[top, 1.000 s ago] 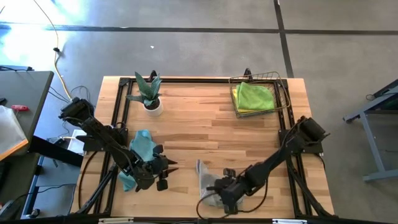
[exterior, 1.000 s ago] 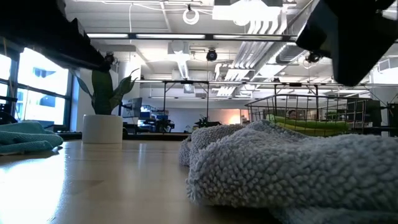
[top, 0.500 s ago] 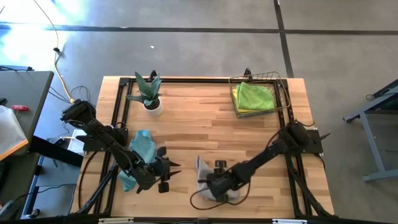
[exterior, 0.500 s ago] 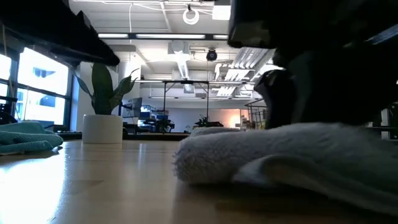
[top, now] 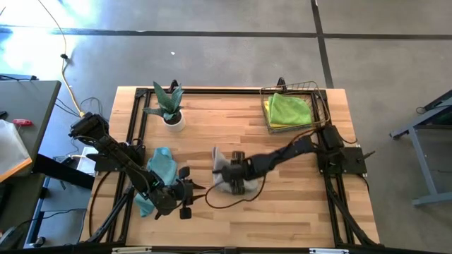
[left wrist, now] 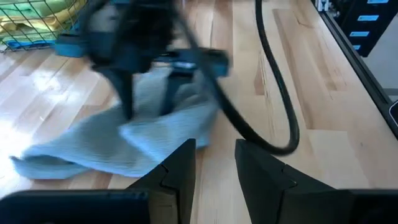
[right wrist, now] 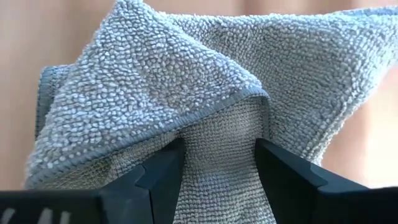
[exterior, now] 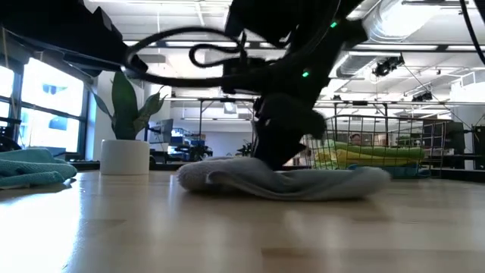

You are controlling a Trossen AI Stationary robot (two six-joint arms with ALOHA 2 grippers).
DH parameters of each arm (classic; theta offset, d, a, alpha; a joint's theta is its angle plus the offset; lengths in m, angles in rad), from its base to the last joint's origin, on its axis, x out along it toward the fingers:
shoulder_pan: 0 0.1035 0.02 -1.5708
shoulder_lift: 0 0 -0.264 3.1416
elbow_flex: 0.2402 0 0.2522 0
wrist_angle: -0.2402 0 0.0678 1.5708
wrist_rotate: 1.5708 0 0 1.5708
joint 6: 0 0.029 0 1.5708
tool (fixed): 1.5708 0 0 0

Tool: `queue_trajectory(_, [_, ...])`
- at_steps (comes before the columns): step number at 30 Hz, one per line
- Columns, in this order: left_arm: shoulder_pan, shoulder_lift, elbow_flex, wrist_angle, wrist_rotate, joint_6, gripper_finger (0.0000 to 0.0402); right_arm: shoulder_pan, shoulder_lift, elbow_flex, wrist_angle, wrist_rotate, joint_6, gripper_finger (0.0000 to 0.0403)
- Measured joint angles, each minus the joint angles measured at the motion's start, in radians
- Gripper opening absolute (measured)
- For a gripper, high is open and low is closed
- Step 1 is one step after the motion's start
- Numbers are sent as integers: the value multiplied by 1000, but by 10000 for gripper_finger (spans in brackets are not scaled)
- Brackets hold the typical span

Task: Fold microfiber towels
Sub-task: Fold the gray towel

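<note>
We have the grey microfiber towel (top: 224, 171) lying rumpled near the middle of the wooden surface (top: 247, 127), and our right end effector (top: 236, 176) is down on it with its fingers spread around a raised fold of cloth, not clearly pinching it. Our left end effector (top: 185, 200) hangs near the front edge just beside the teal towel (top: 161, 168), fingers parted and holding nothing, while the lime green towel (top: 289, 109) lies in the copper wire basket (top: 319, 95) across the table from the potted plant. We judge the grey towel's fold is under way; next we must close on that edge and carry it across.
</note>
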Motion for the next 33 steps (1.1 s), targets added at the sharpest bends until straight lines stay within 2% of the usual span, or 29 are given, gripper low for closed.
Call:
queue_trajectory(6, [0, 0, 0, -1, -1, 0, 103, -104, 0, -1, -1, 8, 71, 193])
queue_trajectory(13, [0, 0, 0, 0, -1, 0, 103, -169, 3, -2, 31, 4, 178, 193])
queue_trajectory(22, [0, 0, 0, 0, 0, -27, 103, -208, 4, -3, 77, 4, 283, 193])
queue_trajectory(33, [0, 0, 0, 1, 0, -35, 103, -216, 4, -3, 79, 3, 284, 193])
